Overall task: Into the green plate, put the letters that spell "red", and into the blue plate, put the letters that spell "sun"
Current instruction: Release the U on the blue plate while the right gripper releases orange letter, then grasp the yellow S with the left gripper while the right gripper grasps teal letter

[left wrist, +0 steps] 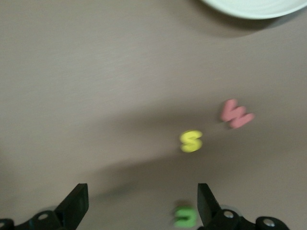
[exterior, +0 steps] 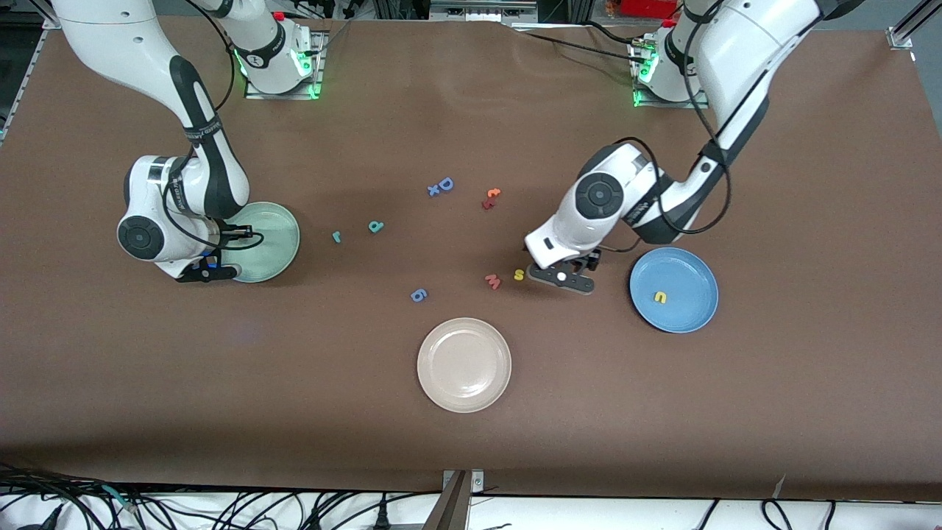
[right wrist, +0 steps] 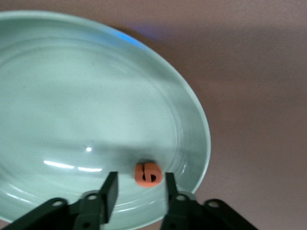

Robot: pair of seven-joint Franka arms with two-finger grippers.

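**Three plates, twelve letters, two already home**

We count three plates in the front view: the green plate (exterior: 278,234) at nine o'clock from the table's middle, the blue plate (exterior: 684,272) at three o'clock, and a cream plate (exterior: 464,364) at six.

Ten letters show there. The teal r (exterior: 336,236) and teal d (exterior: 376,227) lie on the mat at ten o'clock. A blue D (exterior: 441,185), a blue x and an orange-and-red pair (exterior: 491,199) sit near twelve. A blue 6 shape (exterior: 419,295) is at seven, with a pink w (exterior: 492,281) beside the yellow s (exterior: 519,274) at four. The yellow u (exterior: 660,297) lies in the blue plate.

Two more show only in the wrist views. The orange e (right wrist: 146,174) rests in the green plate between the parted fingers of the right gripper (right wrist: 139,184), which do not touch it. A blurred green letter (left wrist: 184,216) lies on the mat by one finger of the left gripper (left wrist: 141,191). That gripper is spread wide over the mat and hides this letter in the front view.
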